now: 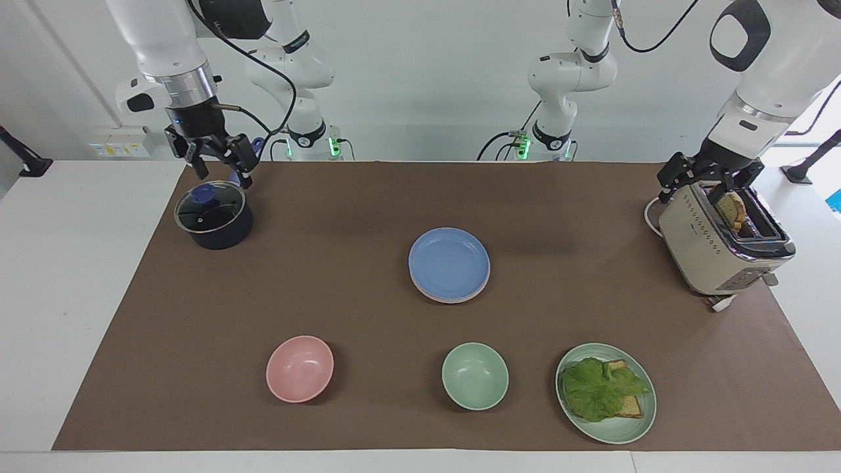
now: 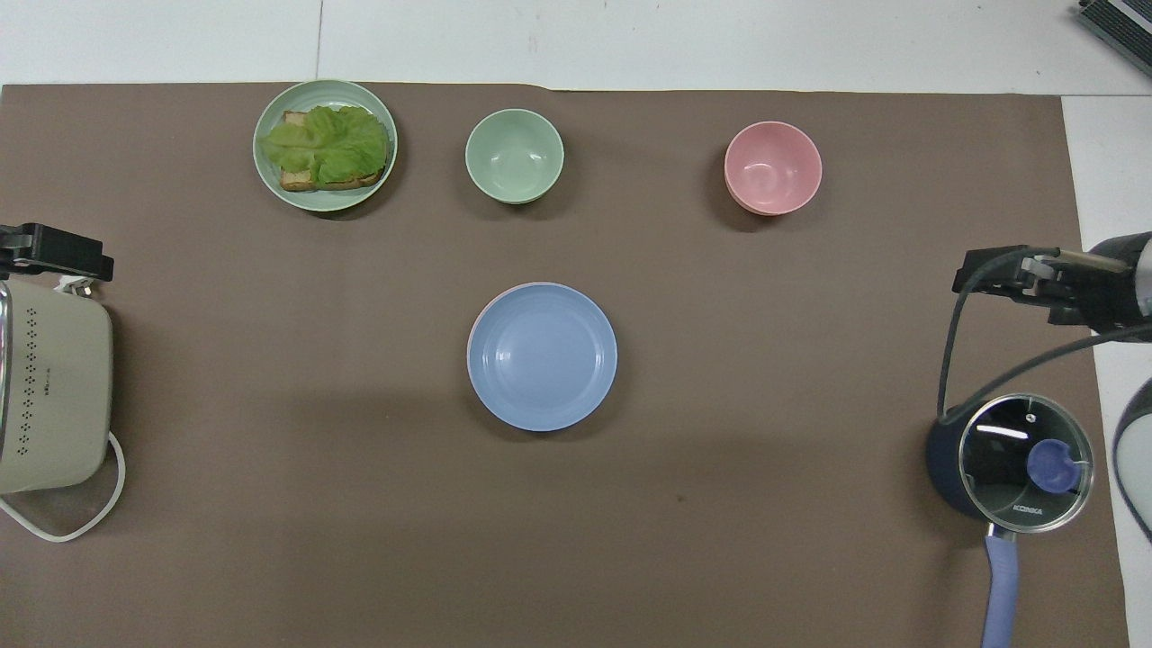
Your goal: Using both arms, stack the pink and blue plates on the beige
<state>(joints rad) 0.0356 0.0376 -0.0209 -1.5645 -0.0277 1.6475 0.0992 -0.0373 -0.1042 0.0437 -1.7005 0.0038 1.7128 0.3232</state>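
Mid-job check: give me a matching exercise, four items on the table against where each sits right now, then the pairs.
Things:
1. round matte blue plate
2. dark blue saucepan with glass lid
3. boxy beige toaster
4. pale green plate with lettuce and bread

Places:
A. under the left tool
B. below the open right tool
C. mat centre, topping the plate stack
D. beside the pale green bowl, toward the left arm's end

Pairs: 1-C, 2-B, 3-A, 4-D
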